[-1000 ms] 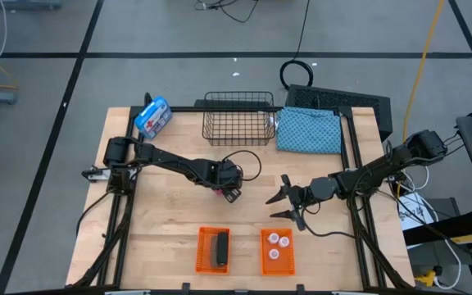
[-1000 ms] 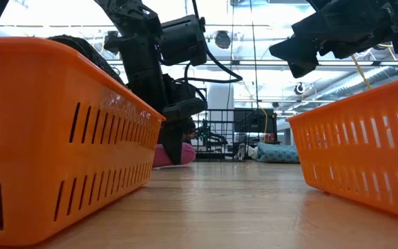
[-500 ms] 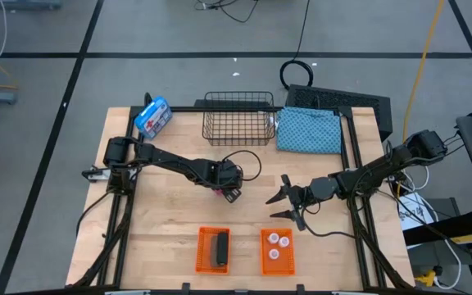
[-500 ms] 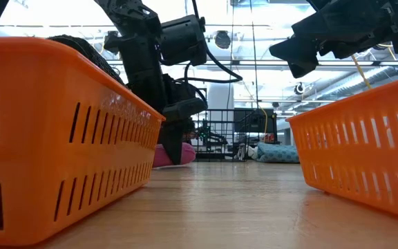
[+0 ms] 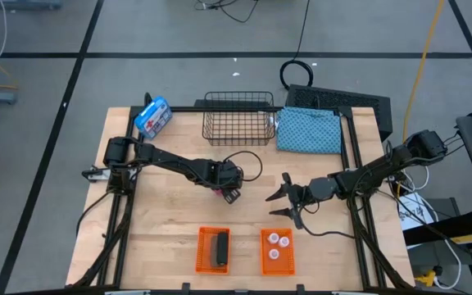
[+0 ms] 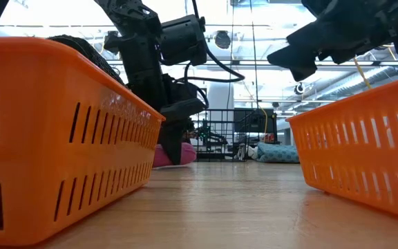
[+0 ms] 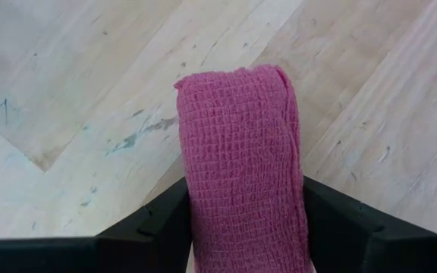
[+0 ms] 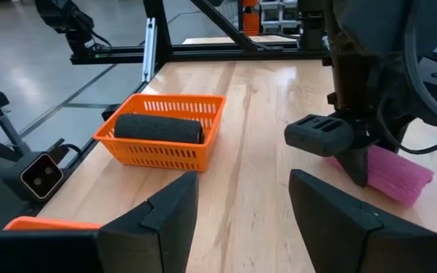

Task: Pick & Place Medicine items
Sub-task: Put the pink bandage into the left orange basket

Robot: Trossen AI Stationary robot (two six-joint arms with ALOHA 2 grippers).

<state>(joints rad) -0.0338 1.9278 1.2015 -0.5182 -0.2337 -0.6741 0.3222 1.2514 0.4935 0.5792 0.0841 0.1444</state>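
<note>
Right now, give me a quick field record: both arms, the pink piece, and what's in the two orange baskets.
left gripper: mid-table, jaws part open around the pink roll
pink roll: on the wood, between the left jaws
right gripper: mid-table right, above the wood, jaws open, holding nothing
left orange basket: holds the black roll
right orange basket: holds three white bottles
brown piece: not visible
other items: wire basket, blue cloth and blue-and-white package along the far edge

no text, label, brand, number or sign can be read on anything here, except a red cross on the blue-and-white package.
</note>
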